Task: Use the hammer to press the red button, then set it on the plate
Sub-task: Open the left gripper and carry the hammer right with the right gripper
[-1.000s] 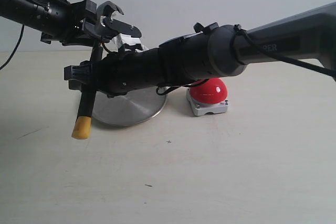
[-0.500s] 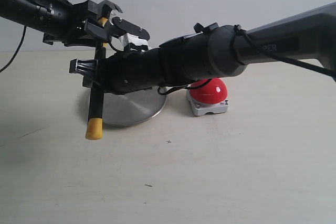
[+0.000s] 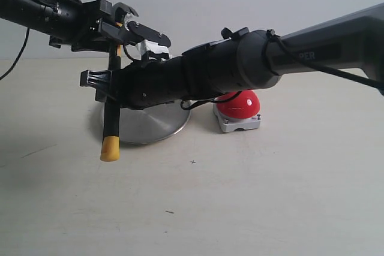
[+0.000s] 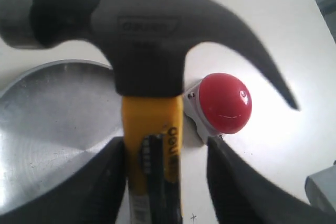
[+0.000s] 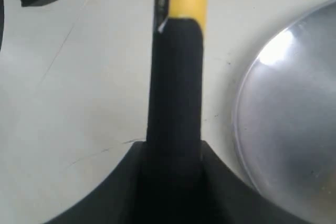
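clamping the hammer (image 5: 176, 87) by its handle — right tool (image 5: 173, 156); left tool (image 4: 164, 153) parted around the yellow neck

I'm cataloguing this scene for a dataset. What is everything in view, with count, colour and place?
hammer: one, dark head, black handle, yellow neck and end; upright in the air by the plate's left edge.
plate: one, shiny silver; on the table behind the arms.
red button: one, red dome on a light-grey base; right of the plate.
table: one, pale beige.
left gripper: one, black; around the yellow neck, with a gap on one side.
right gripper: one, black; clamped on the black handle.
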{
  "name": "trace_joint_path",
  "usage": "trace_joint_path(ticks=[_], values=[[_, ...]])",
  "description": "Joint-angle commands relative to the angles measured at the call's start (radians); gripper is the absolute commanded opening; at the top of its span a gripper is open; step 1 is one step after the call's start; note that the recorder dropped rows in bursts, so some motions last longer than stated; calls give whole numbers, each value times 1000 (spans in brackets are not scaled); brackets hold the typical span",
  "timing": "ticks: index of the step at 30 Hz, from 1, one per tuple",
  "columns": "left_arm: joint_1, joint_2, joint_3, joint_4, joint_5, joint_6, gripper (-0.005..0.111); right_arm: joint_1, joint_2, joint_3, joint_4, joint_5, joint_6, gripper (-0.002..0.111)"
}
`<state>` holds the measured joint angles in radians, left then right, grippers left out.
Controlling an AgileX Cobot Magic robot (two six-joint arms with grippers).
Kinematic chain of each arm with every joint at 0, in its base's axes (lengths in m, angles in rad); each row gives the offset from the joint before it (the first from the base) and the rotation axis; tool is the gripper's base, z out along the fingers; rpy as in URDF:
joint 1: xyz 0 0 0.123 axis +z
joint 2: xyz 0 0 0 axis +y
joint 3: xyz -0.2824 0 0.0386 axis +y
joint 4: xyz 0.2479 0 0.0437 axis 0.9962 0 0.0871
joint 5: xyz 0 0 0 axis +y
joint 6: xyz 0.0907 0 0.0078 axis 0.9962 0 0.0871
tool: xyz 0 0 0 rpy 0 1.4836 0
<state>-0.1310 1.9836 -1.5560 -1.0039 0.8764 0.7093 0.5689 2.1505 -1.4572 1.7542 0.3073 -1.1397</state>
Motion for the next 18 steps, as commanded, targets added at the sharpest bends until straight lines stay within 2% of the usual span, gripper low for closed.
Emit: trace_joint_path(ticks=[1, 5, 11, 18], values=[[5, -14, -5, -32, -13, 23, 66, 0, -8, -7, -10, 12, -30, 0], [22, -14, -5, -32, -2, 49, 70, 0, -22, -7, -10, -3, -42, 0], [65, -16, -5, -38, 22, 49, 70, 0, -88, 19, -64, -170, -33, 0], [75, -18, -5, -126, 88, 109, 70, -35, -172, 107, -67, -273, -39, 0]])
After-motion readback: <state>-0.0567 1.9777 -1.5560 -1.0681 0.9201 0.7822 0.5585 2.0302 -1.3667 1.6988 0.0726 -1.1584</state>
